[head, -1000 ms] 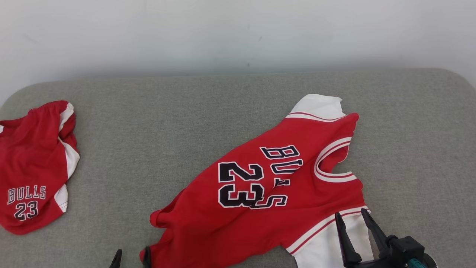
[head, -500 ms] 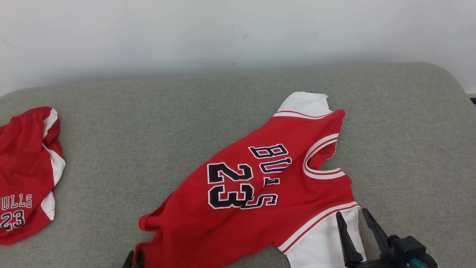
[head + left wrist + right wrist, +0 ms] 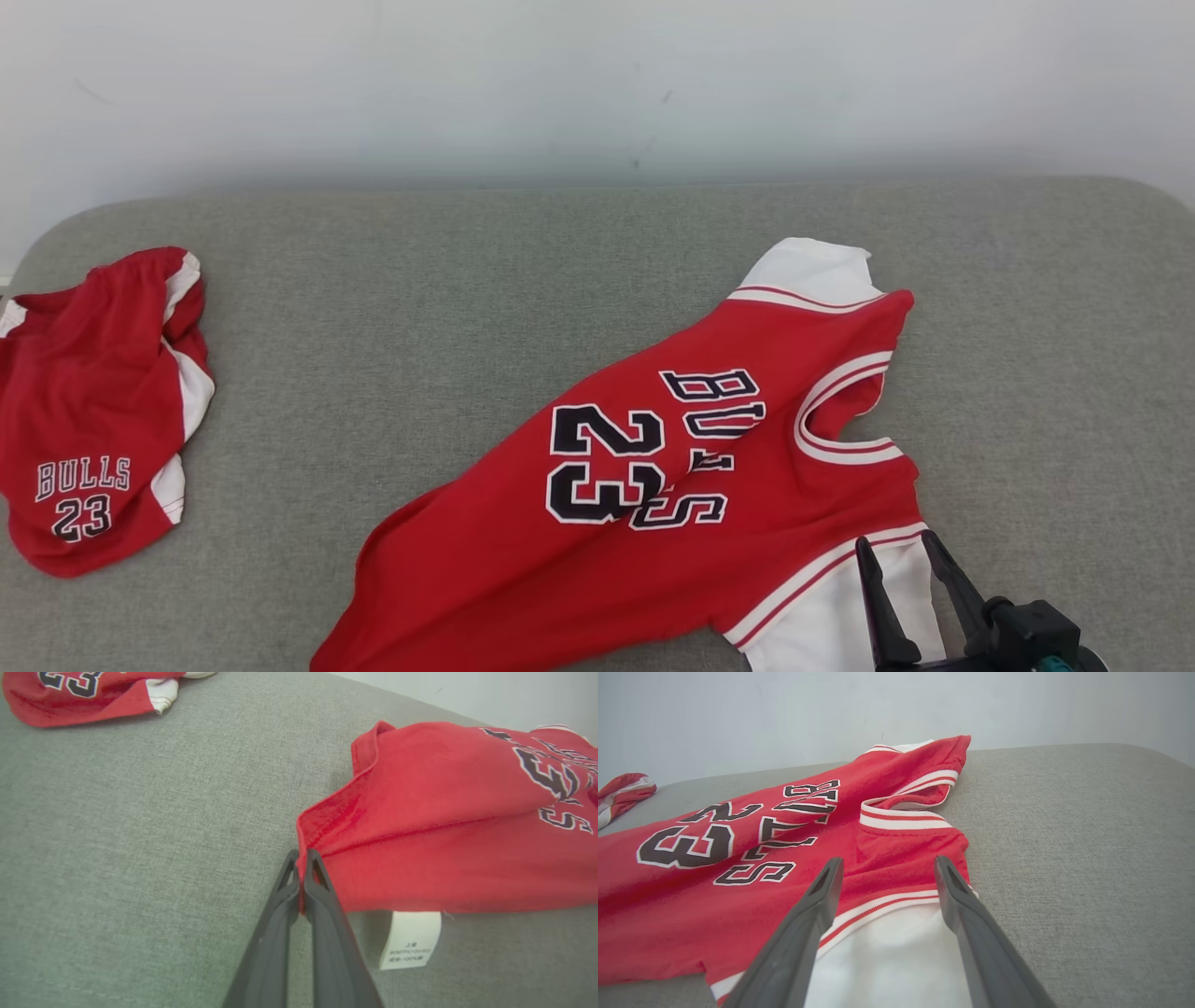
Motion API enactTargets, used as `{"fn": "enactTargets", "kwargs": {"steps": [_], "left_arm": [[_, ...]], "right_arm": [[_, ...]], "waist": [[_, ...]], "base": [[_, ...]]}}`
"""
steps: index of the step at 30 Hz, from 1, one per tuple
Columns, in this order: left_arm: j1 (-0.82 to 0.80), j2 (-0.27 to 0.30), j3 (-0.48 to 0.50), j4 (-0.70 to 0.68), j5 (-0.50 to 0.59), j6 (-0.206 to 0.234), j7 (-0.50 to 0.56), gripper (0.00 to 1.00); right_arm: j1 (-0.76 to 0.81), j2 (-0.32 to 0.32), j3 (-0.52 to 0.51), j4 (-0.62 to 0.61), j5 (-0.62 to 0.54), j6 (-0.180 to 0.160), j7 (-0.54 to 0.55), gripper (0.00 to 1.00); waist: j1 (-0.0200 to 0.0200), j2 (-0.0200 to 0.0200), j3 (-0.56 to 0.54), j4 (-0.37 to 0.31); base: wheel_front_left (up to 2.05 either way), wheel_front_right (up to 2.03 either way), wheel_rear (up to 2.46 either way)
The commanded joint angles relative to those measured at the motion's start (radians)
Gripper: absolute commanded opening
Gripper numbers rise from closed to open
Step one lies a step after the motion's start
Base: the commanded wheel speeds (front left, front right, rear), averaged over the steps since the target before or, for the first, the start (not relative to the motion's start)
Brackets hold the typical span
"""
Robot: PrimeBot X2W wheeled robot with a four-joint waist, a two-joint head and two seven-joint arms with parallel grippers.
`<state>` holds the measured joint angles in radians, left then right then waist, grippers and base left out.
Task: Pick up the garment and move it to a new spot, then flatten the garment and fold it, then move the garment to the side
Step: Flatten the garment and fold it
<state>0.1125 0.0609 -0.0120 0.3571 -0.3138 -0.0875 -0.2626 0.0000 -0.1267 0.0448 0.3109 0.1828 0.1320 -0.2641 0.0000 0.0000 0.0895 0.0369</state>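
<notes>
Surface: a soft grey cushion (image 3: 392, 308) takes up most of the head view; a white wall (image 3: 560, 75) runs along the top

Shirt: the red shirt (image 3: 653, 485) with a big black "23" and black letters lies on the cushion; it goes from the bottom middle of the head view up toward the right; it is mostly spread out, with some folds; the far white sleeve (image 3: 812, 266) points to the upper right; the near white sleeve (image 3: 831, 625) is at the bottom right

Left gripper (image 3: 302, 855): in the middle of the left wrist view; its jaws are squeezed together on the red hem at the shirt's corner; a fold runs across the cloth from the pinch

Tag: a white tag (image 3: 411, 940) sticks out from under the shirt's edge, just right of the jaws in the left wrist view; it lies on the cushion

Right gripper (image 3: 893, 539): at the bottom right of the head view; its jaws are wide apart with nothing held; they are over the near white sleeve; I cannot tell if they touch it

Shorts: crumpled red shorts (image 3: 84, 420) marked "BULLS 23" sit at the left edge of the head view, well apart from the shirt
</notes>
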Motion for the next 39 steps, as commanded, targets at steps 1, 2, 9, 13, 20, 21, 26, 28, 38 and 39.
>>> {"fn": "enactTargets", "kwargs": {"steps": [1, 2, 9, 13, 20, 21, 26, 28, 38, 39], "left_arm": [[0.028, -0.005, -0.004, -0.001, -0.023, 0.006, -0.003, 0.00], [0.031, -0.007, -0.008, 0.003, -0.023, 0.008, -0.003, 0.00], [0.033, -0.010, -0.008, -0.036, -0.015, 0.023, -0.003, 1.00], [0.052, -0.011, 0.016, -0.070, -0.005, 0.023, -0.003, 1.00], [0.074, -0.011, 0.010, -0.038, 0.008, 0.007, -0.003, 1.00], [0.074, -0.011, 0.002, -0.027, 0.013, 0.001, -0.003, 1.00], [0.060, -0.011, -0.011, 0.006, 0.026, -0.010, -0.003, 1.00], [0.048, -0.011, -0.016, 0.020, 0.027, -0.016, -0.003, 1.00], [-0.006, -0.011, -0.016, 0.095, 0.041, -0.025, -0.003, 1.00], [-0.010, -0.011, -0.015, 0.105, 0.037, -0.026, -0.003, 0.83]], "right_arm": [[0.011, 0.001, -0.004, 0.002, -0.001, -0.003, 0.000, 1.00], [0.012, 0.000, -0.002, 0.004, 0.000, -0.003, 0.000, 1.00], [0.022, -0.011, 0.001, 0.011, 0.009, -0.003, 0.000, 1.00], [0.044, -0.019, -0.013, 0.013, 0.012, -0.003, 0.000, 1.00], [0.100, -0.025, -0.052, 0.030, 0.009, -0.003, 0.000, 1.00], [0.105, -0.026, -0.055, 0.037, 0.011, -0.003, 0.000, 1.00], [0.126, -0.025, -0.069, 0.075, 0.020, -0.003, 0.000, 1.00], [0.124, -0.024, -0.065, 0.094, 0.020, -0.003, 0.000, 1.00], [0.095, -0.019, -0.038, 0.231, 0.032, -0.003, 0.003, 1.00], [0.091, -0.017, -0.031, 0.242, 0.037, -0.003, 0.004, 1.00]], "waist": [[0.0000, 0.0000, -0.003, 0.011], [0.0000, 0.0000, -0.004, 0.013], [0.0000, 0.0000, -0.025, 0.018], [0.0000, 0.0000, -0.042, 0.015], [0.0000, 0.0000, -0.056, 0.013], [0.0000, 0.0000, -0.056, 0.012], [0.0000, 0.0000, -0.047, 0.014], [0.0000, 0.0000, -0.045, 0.016], [0.0000, 0.0000, -0.049, 0.015], [0.0000, 0.0000, -0.050, 0.014]], "base": [[0.00, 0.00, 0.00], [0.00, 0.00, 0.00], [0.00, 0.00, 0.00], [0.00, 0.00, 0.00], [0.00, 0.00, 0.00], [0.00, 0.00, 0.00], [0.00, 0.00, 0.00], [0.00, 0.00, 0.00], [0.00, 0.00, 0.00], [0.00, 0.00, 0.00]]}}
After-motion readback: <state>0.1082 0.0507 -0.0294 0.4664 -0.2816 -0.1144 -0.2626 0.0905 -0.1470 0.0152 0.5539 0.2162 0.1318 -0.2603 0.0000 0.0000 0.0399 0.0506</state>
